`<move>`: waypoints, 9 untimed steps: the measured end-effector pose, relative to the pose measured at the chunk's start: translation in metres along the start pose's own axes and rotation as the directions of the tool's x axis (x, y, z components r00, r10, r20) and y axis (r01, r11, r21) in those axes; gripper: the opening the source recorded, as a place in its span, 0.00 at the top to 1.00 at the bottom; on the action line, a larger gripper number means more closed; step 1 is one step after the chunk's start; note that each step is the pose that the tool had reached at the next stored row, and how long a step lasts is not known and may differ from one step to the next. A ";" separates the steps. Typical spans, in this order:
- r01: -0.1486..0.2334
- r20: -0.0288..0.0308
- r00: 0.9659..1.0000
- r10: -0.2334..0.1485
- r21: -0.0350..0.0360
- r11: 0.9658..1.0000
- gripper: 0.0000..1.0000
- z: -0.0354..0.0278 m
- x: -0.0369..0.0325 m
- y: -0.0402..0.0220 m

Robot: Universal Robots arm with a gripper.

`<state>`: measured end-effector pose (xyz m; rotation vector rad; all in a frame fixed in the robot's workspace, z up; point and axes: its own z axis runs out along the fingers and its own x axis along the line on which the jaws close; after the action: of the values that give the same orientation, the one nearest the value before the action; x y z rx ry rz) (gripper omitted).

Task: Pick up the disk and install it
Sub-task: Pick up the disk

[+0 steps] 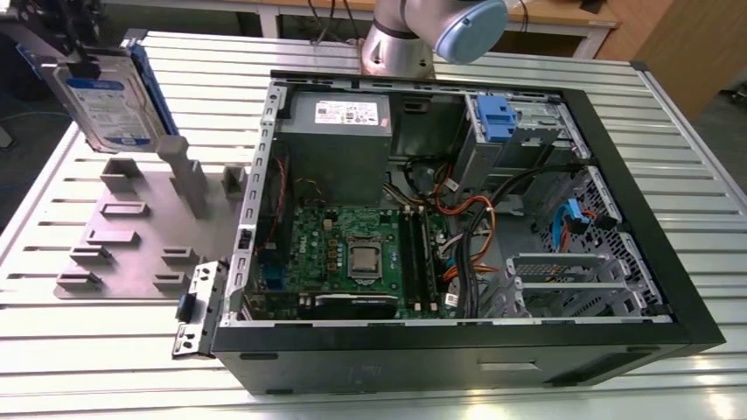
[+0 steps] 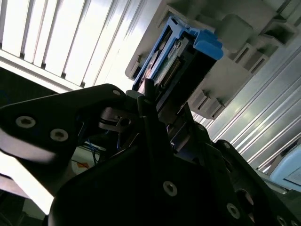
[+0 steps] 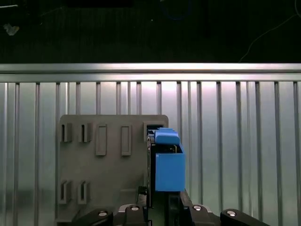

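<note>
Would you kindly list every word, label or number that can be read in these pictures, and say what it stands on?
No text can be read.
On the disk: a white-and-blue label, print too small.
On the grey box: a white label, print too small.
On the motherboard: markings too small.

Near end of the disk (image 2: 181,54) behind the dark hand (image 2: 162,106) in the second wrist view
</note>
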<state>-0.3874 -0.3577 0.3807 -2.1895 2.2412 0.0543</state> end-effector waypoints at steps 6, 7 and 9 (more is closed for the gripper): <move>0.000 0.000 1.000 0.000 0.000 1.000 0.65 -0.0273 -0.0008 0.0005; 0.000 0.000 1.000 0.000 0.000 1.000 0.65 -0.0317 -0.0010 0.0006; 0.000 0.000 1.000 0.000 0.000 1.000 0.65 -0.0408 -0.0012 0.0008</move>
<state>-0.3874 -0.3577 0.4214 -2.1895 2.2412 0.0543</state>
